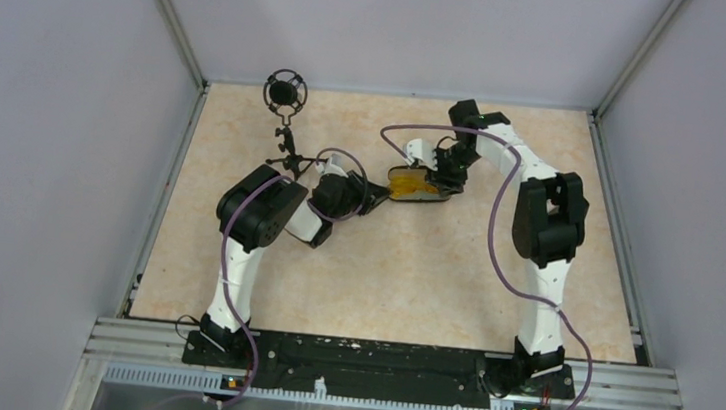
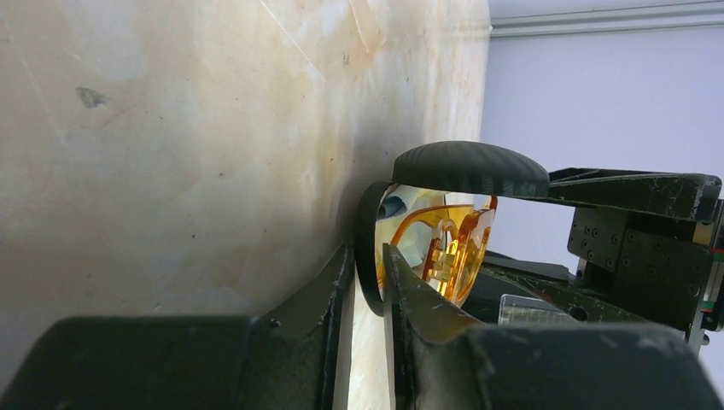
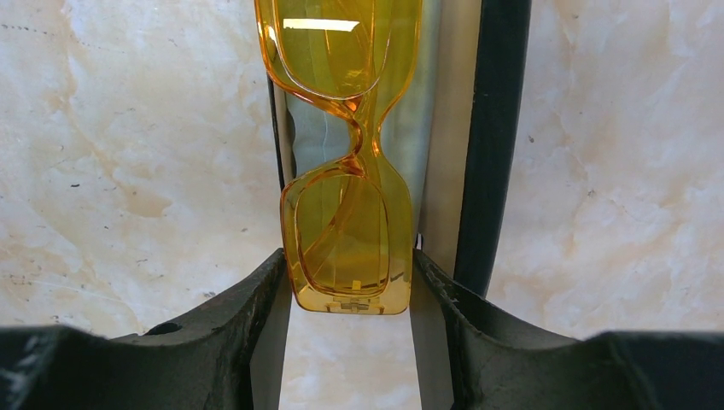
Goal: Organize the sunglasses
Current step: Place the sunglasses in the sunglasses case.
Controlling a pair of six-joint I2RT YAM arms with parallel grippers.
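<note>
The orange sunglasses (image 1: 409, 183) are at the middle back of the table, folded and in the open black case (image 1: 432, 197). My right gripper (image 1: 439, 177) is shut on one end of the sunglasses (image 3: 346, 248), with a finger against each side of the frame. Under them I see the case's pale lining and its black rim (image 3: 493, 145). My left gripper (image 1: 377, 195) reaches in from the left. In its wrist view the left gripper (image 2: 367, 252) is shut on the thin black wall of the case (image 2: 470, 168), and the sunglasses (image 2: 452, 248) show inside.
A black microphone on a small stand (image 1: 285, 92) is at the back left of the table. Grey walls close in three sides. The right arm's black wrist (image 2: 649, 239) sits close behind the case. Purple cables hang along both arms.
</note>
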